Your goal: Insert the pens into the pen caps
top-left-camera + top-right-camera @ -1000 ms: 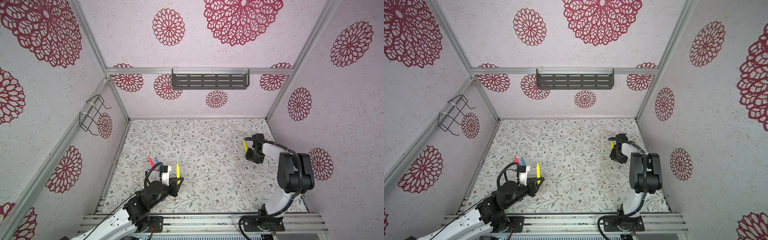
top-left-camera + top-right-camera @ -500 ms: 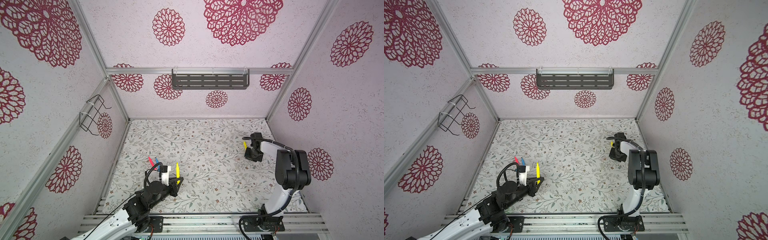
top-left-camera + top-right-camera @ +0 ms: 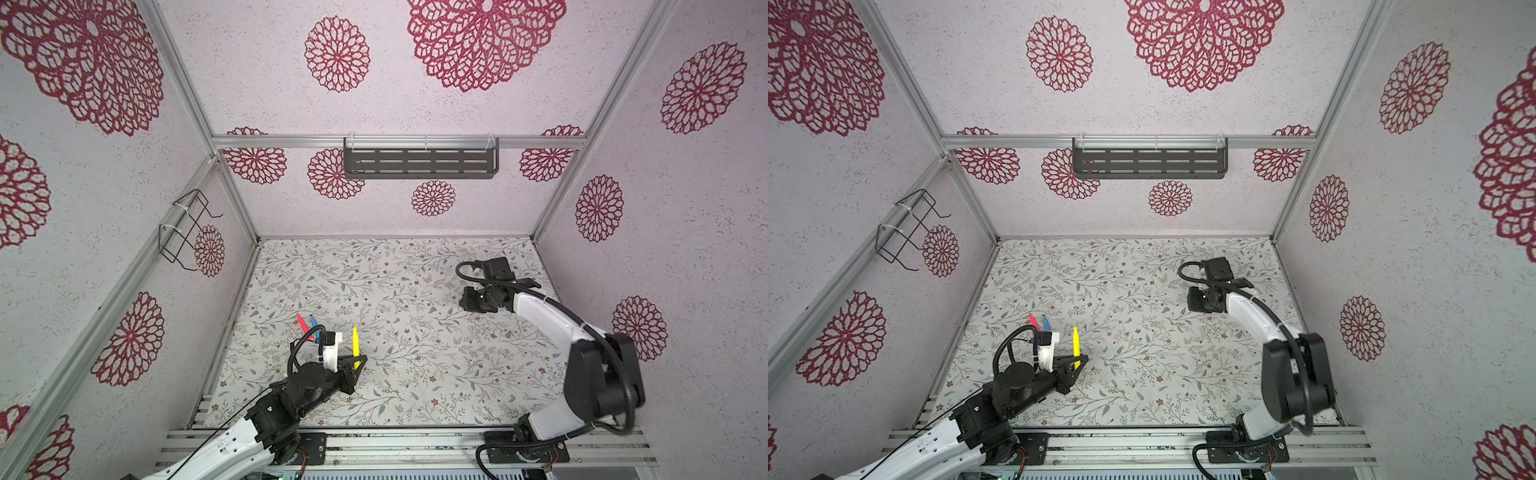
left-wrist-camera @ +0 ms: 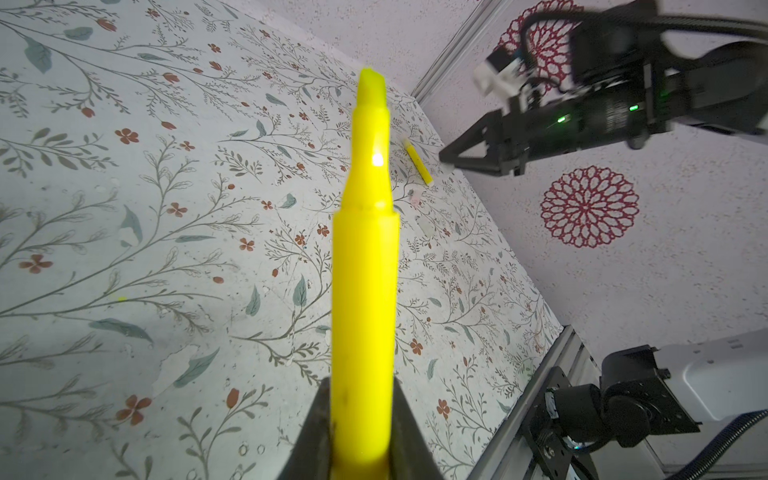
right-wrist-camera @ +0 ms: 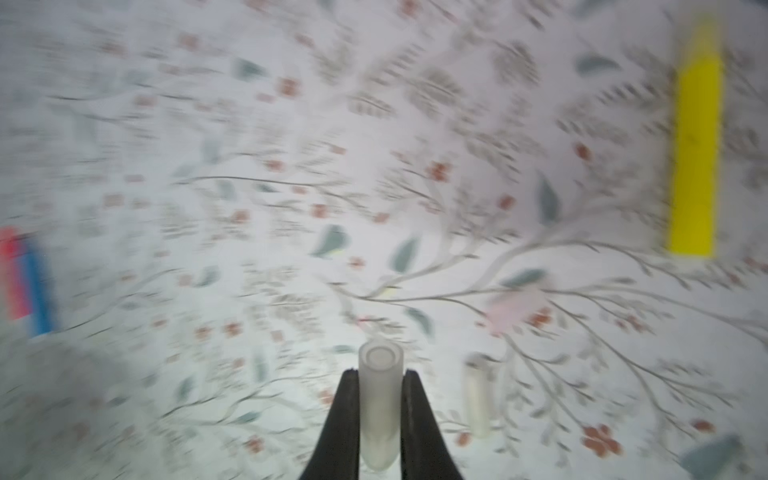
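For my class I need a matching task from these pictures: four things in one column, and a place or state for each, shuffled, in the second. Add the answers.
Column one:
1 left end effector
2 right end effector
3 blue pen
4 dark slotted shelf

Column two:
a shut on a clear cap
b lying on the table beside the pink-red pen
c hung on the back wall
d shut on a yellow pen

Pairs: 1-d; 2-a; 3-b; 4-c.

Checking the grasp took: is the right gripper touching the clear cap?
Touching. The right wrist view shows the right gripper shut on the cap, both fingers pressed against its sides with no gap.
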`<state>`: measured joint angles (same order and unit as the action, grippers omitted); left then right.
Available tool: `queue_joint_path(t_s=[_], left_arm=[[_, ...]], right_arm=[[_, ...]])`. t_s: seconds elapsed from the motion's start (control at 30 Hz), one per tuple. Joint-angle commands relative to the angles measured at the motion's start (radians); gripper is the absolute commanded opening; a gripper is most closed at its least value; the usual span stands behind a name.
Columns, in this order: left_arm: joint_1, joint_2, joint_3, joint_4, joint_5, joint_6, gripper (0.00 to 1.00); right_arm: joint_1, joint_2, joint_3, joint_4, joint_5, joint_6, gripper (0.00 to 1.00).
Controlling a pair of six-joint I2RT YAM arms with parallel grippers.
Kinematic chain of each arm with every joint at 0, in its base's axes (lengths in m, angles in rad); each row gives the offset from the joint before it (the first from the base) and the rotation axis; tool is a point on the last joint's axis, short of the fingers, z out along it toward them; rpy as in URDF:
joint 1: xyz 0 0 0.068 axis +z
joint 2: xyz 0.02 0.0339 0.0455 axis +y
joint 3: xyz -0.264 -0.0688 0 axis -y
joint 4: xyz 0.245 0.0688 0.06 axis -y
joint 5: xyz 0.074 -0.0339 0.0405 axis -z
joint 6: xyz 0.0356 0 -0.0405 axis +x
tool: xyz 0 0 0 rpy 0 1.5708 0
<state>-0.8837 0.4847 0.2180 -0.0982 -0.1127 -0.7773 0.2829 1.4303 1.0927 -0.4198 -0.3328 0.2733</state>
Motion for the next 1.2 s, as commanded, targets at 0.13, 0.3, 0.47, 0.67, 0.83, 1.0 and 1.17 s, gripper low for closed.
queue_joint_path(t_s=[0.13,0.3,0.47,0.67,0.83,1.0,1.17], left_arm=[[-0.017,0.063,0.039,0.123,0.066,0.026,0.00],[-0.064,0.122,0.067,0.247,0.094,0.057,0.00],[-0.177,0.211,0.158,0.295,0.056,0.147,0.00],[-0.280,0.331,0.283,0.277,0.017,0.225,0.00],[-0.321,0.369,0.323,0.283,-0.001,0.244,0.00],[-0.340,0.367,0.338,0.284,-0.015,0.255,0.00],[-0.356,0.363,0.340,0.307,-0.025,0.263,0.00]], right_arm=[[0.080,-0.355,-0.183,0.665,-0.646,0.231,0.00],[0.139,-0.437,-0.206,0.795,-0.702,0.280,0.00],[0.198,-0.475,-0.235,0.927,-0.716,0.330,0.00],[0.247,-0.469,-0.243,1.008,-0.718,0.343,0.00],[0.278,-0.458,-0.246,1.093,-0.711,0.391,0.00],[0.305,-0.455,-0.255,1.118,-0.674,0.396,0.00],[0.332,-0.433,-0.295,1.228,-0.630,0.450,0.00]])
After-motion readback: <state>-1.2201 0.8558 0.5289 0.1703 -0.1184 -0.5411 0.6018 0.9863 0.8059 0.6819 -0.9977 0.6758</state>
